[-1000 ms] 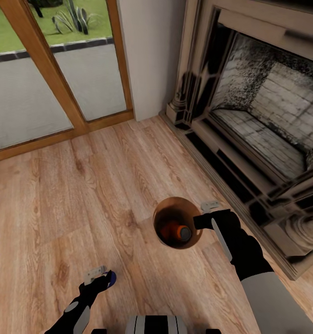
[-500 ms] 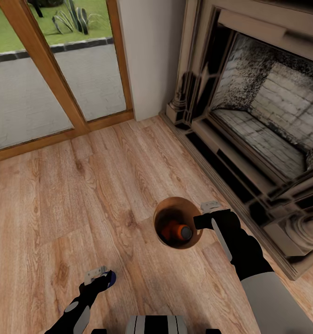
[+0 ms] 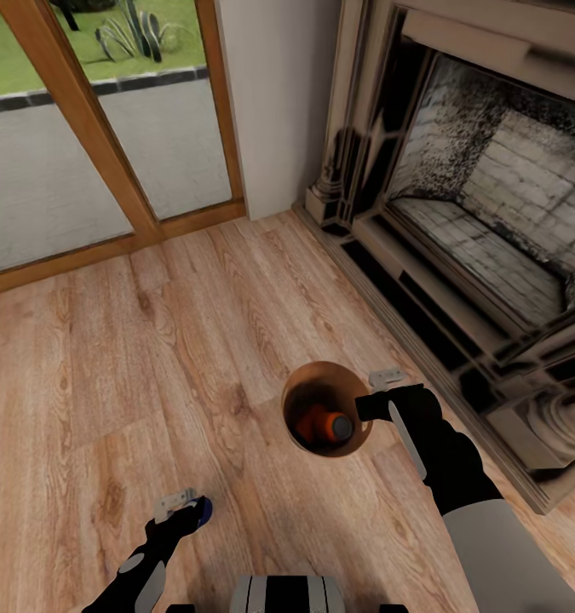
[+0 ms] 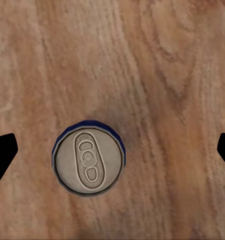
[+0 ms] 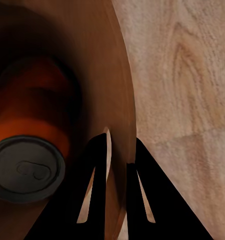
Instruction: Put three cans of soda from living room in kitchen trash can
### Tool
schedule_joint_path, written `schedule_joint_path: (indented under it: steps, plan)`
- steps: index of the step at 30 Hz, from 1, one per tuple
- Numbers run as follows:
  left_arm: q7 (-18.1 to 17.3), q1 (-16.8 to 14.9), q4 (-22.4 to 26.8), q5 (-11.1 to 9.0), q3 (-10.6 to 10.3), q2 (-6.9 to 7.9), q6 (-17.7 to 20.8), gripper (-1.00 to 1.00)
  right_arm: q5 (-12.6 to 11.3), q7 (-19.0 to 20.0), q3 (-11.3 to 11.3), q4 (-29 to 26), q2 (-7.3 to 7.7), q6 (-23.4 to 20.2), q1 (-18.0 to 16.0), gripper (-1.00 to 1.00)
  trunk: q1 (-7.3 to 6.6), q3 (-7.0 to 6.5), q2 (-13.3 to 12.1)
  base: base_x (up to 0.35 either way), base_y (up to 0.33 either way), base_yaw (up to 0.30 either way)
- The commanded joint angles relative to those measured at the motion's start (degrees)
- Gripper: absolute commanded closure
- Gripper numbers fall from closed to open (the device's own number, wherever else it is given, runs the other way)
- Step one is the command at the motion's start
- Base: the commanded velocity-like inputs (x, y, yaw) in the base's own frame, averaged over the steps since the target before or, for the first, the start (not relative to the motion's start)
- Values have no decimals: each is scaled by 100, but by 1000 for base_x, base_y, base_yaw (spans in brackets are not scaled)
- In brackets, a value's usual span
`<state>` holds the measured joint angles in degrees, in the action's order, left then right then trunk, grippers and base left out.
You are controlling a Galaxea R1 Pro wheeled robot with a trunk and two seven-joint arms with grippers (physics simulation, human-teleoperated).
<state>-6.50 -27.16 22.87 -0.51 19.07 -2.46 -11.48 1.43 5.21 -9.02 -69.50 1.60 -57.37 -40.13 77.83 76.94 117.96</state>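
Observation:
The copper-brown tash can (image 3: 306,380) hangs above the wood floor just ahead of me. An orange can of soda (image 3: 319,423) lies inside it, grey top up (image 5: 26,168). My right gripper (image 3: 370,396) is shut on the tash can's rim (image 5: 120,100), one finger inside the wall and one outside (image 5: 117,150). At lower left a blue can of soda (image 3: 204,509) stands upright on the floor. My left gripper (image 3: 185,504) hovers above it, open (image 4: 114,150). The can's grey top (image 4: 89,159) sits between the wide-apart fingers without touching either.
A stone fireplace (image 3: 483,213) with a raised hearth runs along the right. A wood-framed glass door (image 3: 91,153) and a white wall section (image 3: 270,102) close off the far side. Plank floor (image 3: 168,340) stretches between them.

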Motion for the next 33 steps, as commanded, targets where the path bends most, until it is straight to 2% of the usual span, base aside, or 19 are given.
schedule_joint_path:
  steps: [1, 26, 33]
  plan:
    - [0, 0, -1, 0, 0, 0, 2, -100, -147, 75, 5, -2, -2, -3, 0, 100, 22, 18, 42, 0, 0, 0]
    - [0, 0, -2, 2, 0, 0, 1, -100, -150, 74, 5, -2, -2, -3, 5, 100, 571, 467, 1044, 0, 0, 0]
    - [0, 0, -2, 1, 0, 0, -1, -100, -152, 74, 5, -7, -2, -3, 5, 100, 571, 467, 1044, 0, 0, 0]
